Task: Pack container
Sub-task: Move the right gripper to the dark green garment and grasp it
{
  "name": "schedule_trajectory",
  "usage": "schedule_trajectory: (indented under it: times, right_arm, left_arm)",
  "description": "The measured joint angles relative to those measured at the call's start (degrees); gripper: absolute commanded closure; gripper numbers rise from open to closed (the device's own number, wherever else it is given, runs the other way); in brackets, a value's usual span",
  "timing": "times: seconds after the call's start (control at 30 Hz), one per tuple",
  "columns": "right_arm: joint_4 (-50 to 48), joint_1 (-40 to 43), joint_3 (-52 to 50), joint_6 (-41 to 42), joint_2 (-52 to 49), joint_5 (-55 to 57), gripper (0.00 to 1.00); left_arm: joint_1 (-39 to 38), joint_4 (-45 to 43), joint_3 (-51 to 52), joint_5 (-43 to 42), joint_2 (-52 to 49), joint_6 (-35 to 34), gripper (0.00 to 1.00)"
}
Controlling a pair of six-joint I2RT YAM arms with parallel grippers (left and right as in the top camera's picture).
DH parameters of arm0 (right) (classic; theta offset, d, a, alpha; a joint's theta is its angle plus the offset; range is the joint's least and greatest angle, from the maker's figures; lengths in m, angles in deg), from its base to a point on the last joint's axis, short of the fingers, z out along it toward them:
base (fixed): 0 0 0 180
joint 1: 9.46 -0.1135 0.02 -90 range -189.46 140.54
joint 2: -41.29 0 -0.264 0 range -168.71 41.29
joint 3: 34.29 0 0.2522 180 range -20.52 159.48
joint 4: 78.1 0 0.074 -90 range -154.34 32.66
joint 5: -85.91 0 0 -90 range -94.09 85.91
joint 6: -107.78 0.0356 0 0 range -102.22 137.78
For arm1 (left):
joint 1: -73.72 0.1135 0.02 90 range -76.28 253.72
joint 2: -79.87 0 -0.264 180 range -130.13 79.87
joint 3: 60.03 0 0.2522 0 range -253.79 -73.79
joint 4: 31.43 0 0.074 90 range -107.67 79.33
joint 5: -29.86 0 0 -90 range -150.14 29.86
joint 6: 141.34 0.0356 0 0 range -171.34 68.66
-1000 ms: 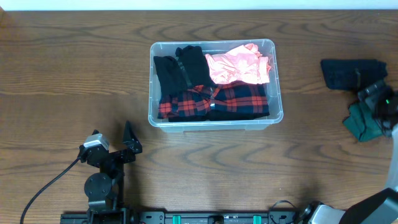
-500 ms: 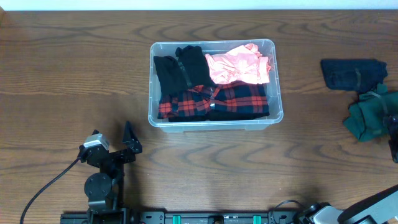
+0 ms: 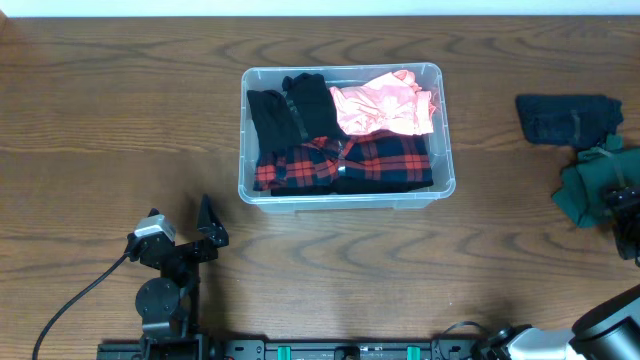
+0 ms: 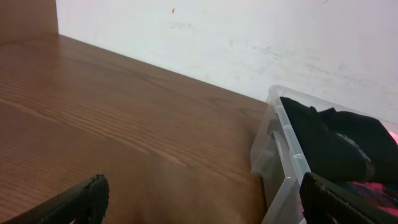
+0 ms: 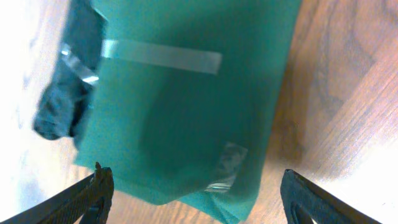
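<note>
The container [image 3: 443, 150], a clear plastic bin, stands at the table's middle and holds black, pink and red plaid clothes. In the left wrist view its left wall [image 4: 287, 168] and a black garment [image 4: 336, 146] show at the right. My left gripper [image 3: 180, 215] rests open near the front left, empty [image 4: 202, 186]. My right gripper [image 3: 622, 208] hangs open at the far right edge, just above a folded green cloth [image 3: 588, 188]. In the right wrist view the green cloth [image 5: 186, 93], with tape strips on it, reaches down between the open fingers [image 5: 194, 177].
A folded dark navy cloth [image 3: 565, 118] lies behind the green one, touching it; its edge [image 5: 62, 106] shows in the right wrist view. Bare wooden table [image 3: 120, 110] spreads left of the container. A white wall [image 4: 249, 37] stands behind the table.
My right gripper has moved from over the green cloth's back part toward the table's front, along the right edge. The left arm, the container and the cloths have not moved.
</note>
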Motion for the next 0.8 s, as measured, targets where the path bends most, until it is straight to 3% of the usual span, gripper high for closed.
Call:
schedule_trajectory:
  times: [0.63,0.7,0.77,0.8]
  right_arm:
    - [-11.4,0.0,-0.1,-0.5,-9.5,0.9,0.21]
    - [-12.5,0.0,-0.1,-0.7,-9.9,0.6,0.31]
    - [-13.6,-0.1,-0.1,-0.9,-10.2,0.5,0.54]
    - [-14.1,-0.3,-0.1,-0.7,-10.2,0.3,0.74]
  left_arm:
    - [0.0,0.0,0.0,0.0,0.0,0.0,0.02]
    - [0.0,0.0,0.0,0.0,0.0,0.0,0.02]
    - [0.0,0.0,0.0,0.0,0.0,0.0,0.02]
    - [0.0,0.0,0.0,0.0,0.0,0.0,0.02]
